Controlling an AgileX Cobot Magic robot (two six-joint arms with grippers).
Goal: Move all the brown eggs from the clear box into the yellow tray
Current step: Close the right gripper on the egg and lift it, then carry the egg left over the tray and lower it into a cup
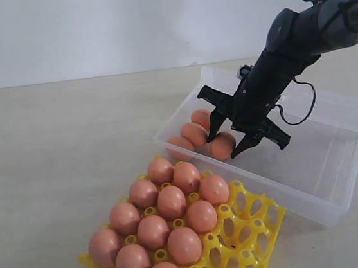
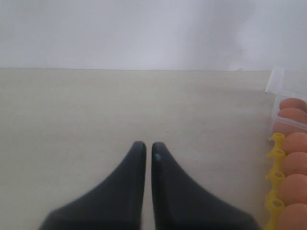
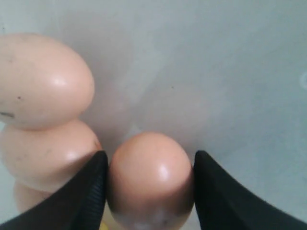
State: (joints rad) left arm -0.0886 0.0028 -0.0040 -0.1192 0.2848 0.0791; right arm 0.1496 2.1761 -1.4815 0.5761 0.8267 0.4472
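In the exterior view my right gripper [image 1: 224, 145] reaches down into the near left corner of the clear box [image 1: 317, 212]. It is shut on a brown egg [image 1: 223, 146]. The right wrist view shows that egg [image 3: 149, 179] with a black finger [image 3: 86, 196] pressed against each side. Three more brown eggs [image 1: 194, 133] lie beside it in the box. The yellow tray [image 1: 253, 216] in front holds several brown eggs [image 1: 172, 201], and its right-hand cups are bare. My left gripper [image 2: 148, 146] is shut over bare table, holding nothing, and does not show in the exterior view.
The box's clear end wall stands at the far right. The tray's edge [image 2: 276, 158] and a box corner [image 2: 278, 81] sit at the side of the left wrist view. A pale wall [image 1: 89, 28] stands behind the beige table [image 1: 58, 154].
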